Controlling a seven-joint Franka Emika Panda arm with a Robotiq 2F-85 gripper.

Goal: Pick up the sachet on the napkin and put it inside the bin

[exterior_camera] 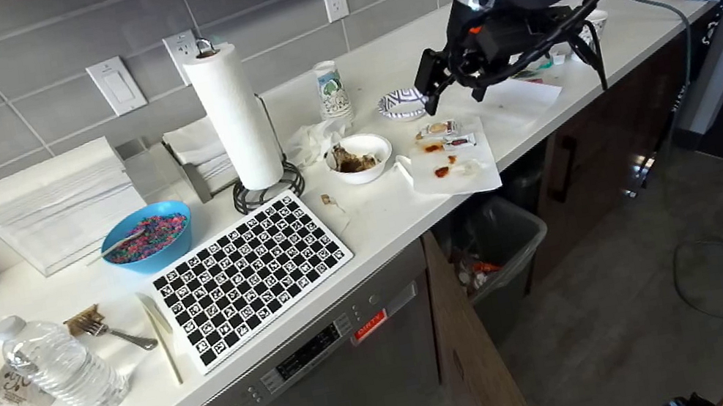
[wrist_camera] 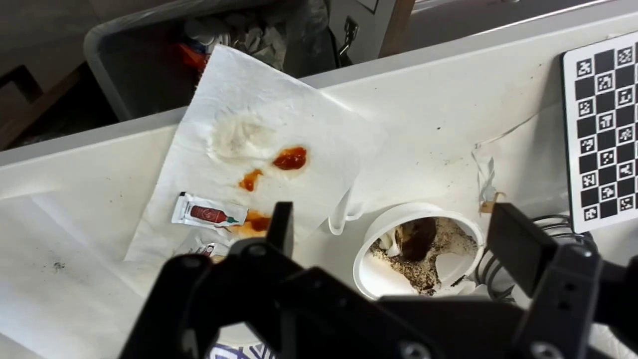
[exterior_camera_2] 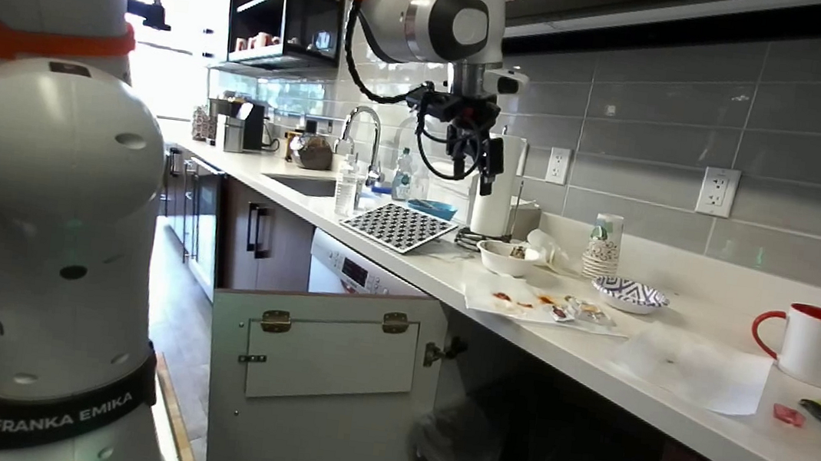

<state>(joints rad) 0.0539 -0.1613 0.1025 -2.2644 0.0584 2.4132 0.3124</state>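
A small white sachet [wrist_camera: 209, 212] with a red bottle print lies flat on the sauce-stained white napkin [wrist_camera: 239, 85]; it also shows in an exterior view [exterior_camera: 459, 141]. Beside it is a clear, crumpled wrapper [exterior_camera: 439, 130], partly covered by my gripper in the wrist view. One napkin corner sticks out past the counter's front edge. Below that edge stands the dark bin [exterior_camera: 536, 232], lined with a clear bag and holding some rubbish. My gripper [wrist_camera: 394, 219] hovers above the counter with its fingers wide apart and nothing between them; the sachet lies left of them in the wrist view.
A white bowl [exterior_camera: 361, 158] with food scraps stands near the napkin. A tall paper-towel roll [exterior_camera: 235, 117], stacked cups [exterior_camera: 332, 93] and a patterned bowl [exterior_camera_2: 631, 294] are further back. The checkered board [exterior_camera: 255, 274] lies alongside. A cabinet door [exterior_camera_2: 319, 421] stands swung out by the bin.
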